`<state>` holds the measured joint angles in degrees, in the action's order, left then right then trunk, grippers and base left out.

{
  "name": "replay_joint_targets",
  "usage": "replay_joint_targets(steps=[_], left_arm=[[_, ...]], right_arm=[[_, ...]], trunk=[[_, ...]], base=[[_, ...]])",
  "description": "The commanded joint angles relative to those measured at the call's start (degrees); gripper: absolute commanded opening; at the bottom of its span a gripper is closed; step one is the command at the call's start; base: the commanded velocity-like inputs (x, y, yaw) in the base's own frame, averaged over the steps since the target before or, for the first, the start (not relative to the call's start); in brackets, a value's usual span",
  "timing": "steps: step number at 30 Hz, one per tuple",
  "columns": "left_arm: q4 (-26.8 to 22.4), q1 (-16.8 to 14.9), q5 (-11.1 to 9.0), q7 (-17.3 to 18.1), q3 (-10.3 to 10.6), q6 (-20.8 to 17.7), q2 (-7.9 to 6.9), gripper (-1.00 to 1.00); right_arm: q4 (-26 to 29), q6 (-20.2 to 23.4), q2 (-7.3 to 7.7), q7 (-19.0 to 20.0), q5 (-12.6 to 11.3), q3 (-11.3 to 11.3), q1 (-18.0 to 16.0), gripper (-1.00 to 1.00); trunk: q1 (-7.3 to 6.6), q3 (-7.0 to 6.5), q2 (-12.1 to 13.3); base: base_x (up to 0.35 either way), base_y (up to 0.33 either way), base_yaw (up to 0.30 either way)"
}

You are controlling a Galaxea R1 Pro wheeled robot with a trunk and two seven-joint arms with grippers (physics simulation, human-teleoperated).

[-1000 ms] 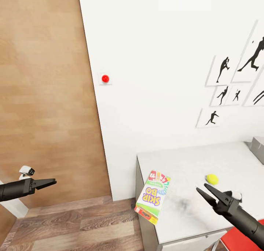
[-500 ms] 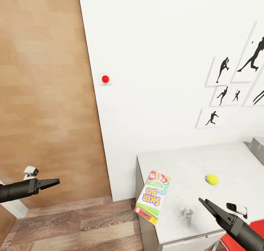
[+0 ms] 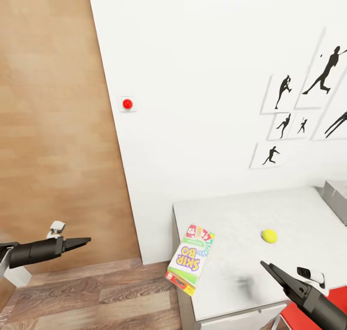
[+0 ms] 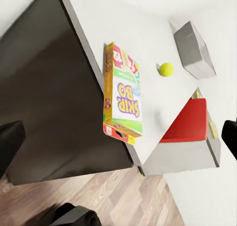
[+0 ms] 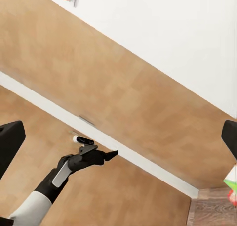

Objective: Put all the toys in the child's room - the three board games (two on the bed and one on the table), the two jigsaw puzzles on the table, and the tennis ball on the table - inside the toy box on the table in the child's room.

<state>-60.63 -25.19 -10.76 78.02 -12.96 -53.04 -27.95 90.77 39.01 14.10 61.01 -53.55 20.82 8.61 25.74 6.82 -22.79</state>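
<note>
the board game [image 3: 189,259] lies at the table's [image 3: 289,209] left front corner, hanging over the edge, its long axis from front to back. the right gripper [image 3: 273,274] is nearer than the left gripper [image 3: 79,244]; both are wide open and hold nothing.
</note>
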Motion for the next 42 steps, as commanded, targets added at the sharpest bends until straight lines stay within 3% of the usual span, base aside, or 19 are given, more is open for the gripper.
replay_joint_targets(steps=[1,9,18,27,42], left_arm=[[-0.02,-0.08,-0.11,-0.97,0.12,-0.57,0.33,1.0],[-0.02,-0.26,-0.26,-8.2,0.47,-0.57,2.91,1.0],[-0.01,-0.36,0.08,-11.13,0.62,-0.56,5.66,1.0],[0.0,-0.43,0.32,-12.51,0.65,-0.57,6.22,1.0],[0.07,-0.47,0.31,-14.64,0.65,-0.65,6.33,1.0]], right_arm=[[0.02,0.38,0.02,0.23,-0.35,0.07,0.0,1.0],[0.02,0.36,0.17,4.98,-0.27,1.01,0.0,1.0],[0.02,0.39,0.14,9.23,-0.31,4.15,0.0,1.0],[0.02,0.37,0.08,10.1,-0.32,4.73,0.0,1.0],[0.02,0.37,0.05,10.26,-0.33,4.87,0.0,1.0]], trunk=[[0.04,0.09,-0.13],[0.04,-0.29,-0.13],[0.04,-0.86,-0.13],[0.04,-1.26,-0.13],[0.04,-1.34,-0.13]], base=[[0.0,-0.242,-0.045],[0.0,-0.252,-0.136],[0.0,-0.214,-0.2],[0.0,-0.048,-0.167],[0.0,-0.005,-0.024]])
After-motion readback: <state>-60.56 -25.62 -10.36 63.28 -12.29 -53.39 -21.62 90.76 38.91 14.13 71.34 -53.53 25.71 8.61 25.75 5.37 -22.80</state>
